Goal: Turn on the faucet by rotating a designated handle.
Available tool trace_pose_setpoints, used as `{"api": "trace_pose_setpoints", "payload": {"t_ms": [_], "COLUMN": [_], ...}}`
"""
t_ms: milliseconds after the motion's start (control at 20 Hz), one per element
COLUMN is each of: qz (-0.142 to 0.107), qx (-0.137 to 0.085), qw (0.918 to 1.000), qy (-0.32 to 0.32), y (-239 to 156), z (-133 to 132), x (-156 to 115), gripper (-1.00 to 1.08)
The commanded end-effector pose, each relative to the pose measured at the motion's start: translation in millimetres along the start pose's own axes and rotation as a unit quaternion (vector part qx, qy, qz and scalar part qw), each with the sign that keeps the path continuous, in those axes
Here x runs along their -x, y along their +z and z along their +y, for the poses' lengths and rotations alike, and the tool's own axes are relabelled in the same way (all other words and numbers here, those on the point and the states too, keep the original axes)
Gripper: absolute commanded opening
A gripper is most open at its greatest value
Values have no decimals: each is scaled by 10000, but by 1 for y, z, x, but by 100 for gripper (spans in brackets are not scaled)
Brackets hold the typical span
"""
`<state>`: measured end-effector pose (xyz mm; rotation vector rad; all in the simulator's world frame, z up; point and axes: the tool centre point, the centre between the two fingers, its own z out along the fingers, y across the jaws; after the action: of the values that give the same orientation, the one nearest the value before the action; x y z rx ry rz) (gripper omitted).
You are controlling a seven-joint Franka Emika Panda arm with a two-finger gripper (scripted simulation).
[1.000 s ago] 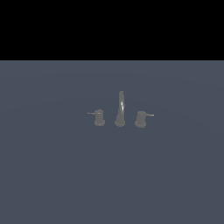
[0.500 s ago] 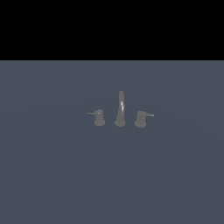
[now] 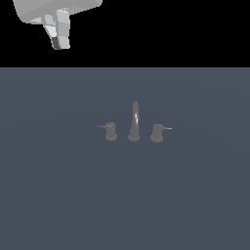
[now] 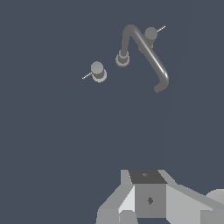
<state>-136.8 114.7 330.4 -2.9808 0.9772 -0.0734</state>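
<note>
Pale grey, blocky robot hand with flat, angular faces, ending in two short squared fingers shaded white to mid grey. Seen from the wrist camera, its body is light grey with a darker square panel bearing a small black diamond mark.

Claw cut off by the frame edge (perhaps closed), arm unseen

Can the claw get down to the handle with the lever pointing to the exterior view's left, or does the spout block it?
Probably yes. The claw hangs high above, and the handle stands apart from the spout, with nothing over it.
</note>
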Motion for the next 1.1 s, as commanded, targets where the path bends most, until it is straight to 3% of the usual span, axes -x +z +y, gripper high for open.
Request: {"api": "trace_pose_setpoints", "payload": {"t_ms": [0, 550, 1050], "qz": [-12, -56, -81], "qx": [-1, 17, 51], "qw": [9997, 9921, 9774], "qy": [255, 1256, 2112], "y": [14, 70, 118], "z": [-10, -48, -74], "x": [-6, -35, -66], "gripper": [-100, -100, -100]}}
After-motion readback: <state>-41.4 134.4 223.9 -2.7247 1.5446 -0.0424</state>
